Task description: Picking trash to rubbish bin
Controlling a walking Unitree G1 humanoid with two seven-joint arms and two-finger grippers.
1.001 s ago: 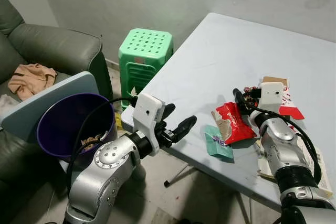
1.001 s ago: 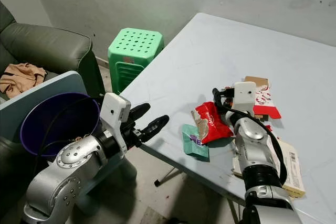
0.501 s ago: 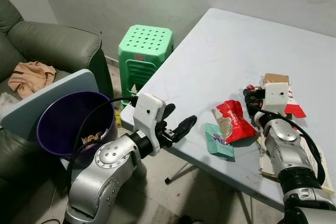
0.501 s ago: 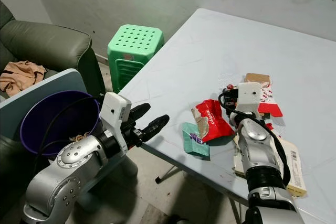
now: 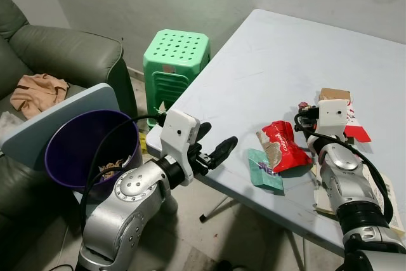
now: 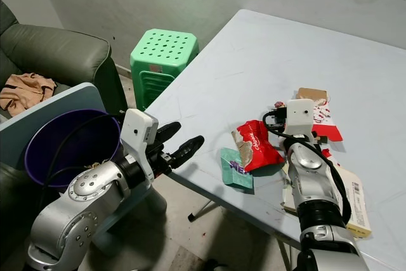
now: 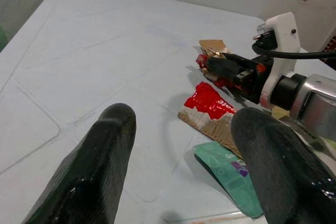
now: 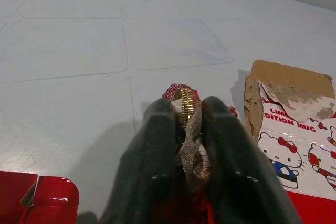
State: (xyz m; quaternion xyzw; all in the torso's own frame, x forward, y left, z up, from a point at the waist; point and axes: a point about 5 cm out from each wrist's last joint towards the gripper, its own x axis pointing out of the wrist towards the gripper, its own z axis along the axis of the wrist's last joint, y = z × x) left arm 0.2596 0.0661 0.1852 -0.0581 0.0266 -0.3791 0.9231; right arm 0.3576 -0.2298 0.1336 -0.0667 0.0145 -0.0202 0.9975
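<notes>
Between right gripper (image 8: 186,145) fingers — red-gold wrapper (image 8: 188,124)

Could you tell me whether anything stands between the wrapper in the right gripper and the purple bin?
The right gripper pinches a crumpled wrapper over the table. Toward the bin lie a red packet, a green packet and the open left gripper, all low enough to pass over.

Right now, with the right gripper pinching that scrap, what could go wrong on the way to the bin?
The right gripper holds only a thin red-and-gold scrap between its fingertips; it could slip out mid-carry. The purple bin sits off the table's left edge, across from that arm, so a sweep may drag the red packet and green wrapper near the edge onto the floor. The open left gripper hovers in that path.
</notes>
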